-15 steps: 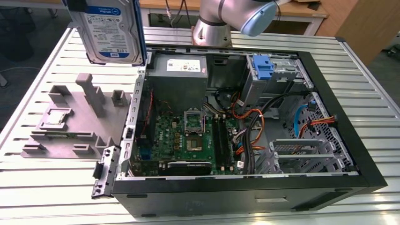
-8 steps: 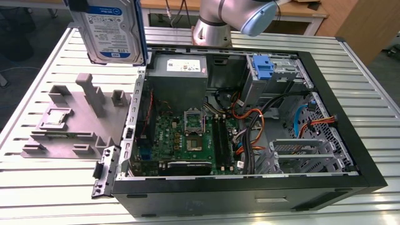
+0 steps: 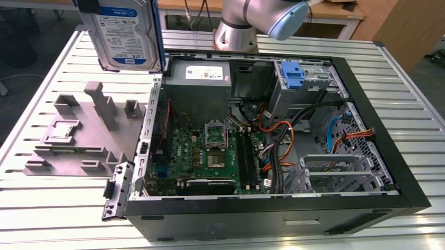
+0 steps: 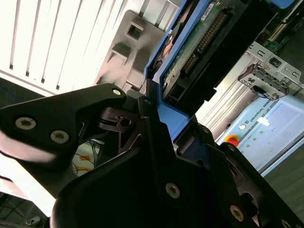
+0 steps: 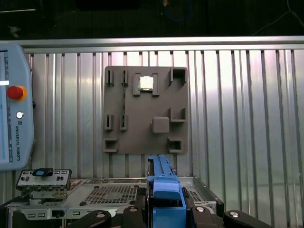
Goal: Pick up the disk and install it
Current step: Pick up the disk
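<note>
The disk [image 3: 124, 32], silver with a white-and-blue label, hangs upright in the air above the table at the exterior view's top left, over the corner of the open computer case [image 3: 278, 211]. In both wrist views my gripper [image 5: 164, 205] is shut on the disk's blue side rail [image 5: 164, 187], with black fingers [image 5: 141, 209] pressed against either side. The second wrist view shows the disk's green circuit-board underside [image 4: 204, 38] rising from my gripper [image 4: 159, 111].
A grey slotted holder [image 3: 76, 138] lies on the slatted table at the exterior view's left, with a square chip [image 5: 147, 83] in it. Inside the case a blue bracket [image 3: 293, 75] sits in the drive bay; cables and a metal cage [image 3: 334, 167] crowd the exterior view's right.
</note>
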Robot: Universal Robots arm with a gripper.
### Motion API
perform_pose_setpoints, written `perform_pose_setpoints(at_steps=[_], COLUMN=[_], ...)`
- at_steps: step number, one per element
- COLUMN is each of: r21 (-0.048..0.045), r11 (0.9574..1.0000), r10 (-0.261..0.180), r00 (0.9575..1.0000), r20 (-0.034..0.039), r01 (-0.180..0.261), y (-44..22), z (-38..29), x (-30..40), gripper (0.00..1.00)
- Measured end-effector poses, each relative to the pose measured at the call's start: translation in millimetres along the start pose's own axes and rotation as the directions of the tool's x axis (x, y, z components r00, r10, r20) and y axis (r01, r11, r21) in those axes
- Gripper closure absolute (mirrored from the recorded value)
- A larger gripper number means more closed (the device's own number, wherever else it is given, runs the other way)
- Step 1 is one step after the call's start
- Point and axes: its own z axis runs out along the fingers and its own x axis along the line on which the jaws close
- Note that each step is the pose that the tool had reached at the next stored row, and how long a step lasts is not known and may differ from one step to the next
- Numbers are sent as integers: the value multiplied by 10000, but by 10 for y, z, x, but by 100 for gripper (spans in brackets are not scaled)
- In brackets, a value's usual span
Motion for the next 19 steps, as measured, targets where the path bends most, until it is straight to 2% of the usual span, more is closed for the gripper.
perform_pose_setpoints(at_steps=[19], r21=[0], r11=[10000], r10=[0], r00=[10000], r20=[0], r01=[0], y=[-66], z=[-3], x=[-3], gripper=[64])
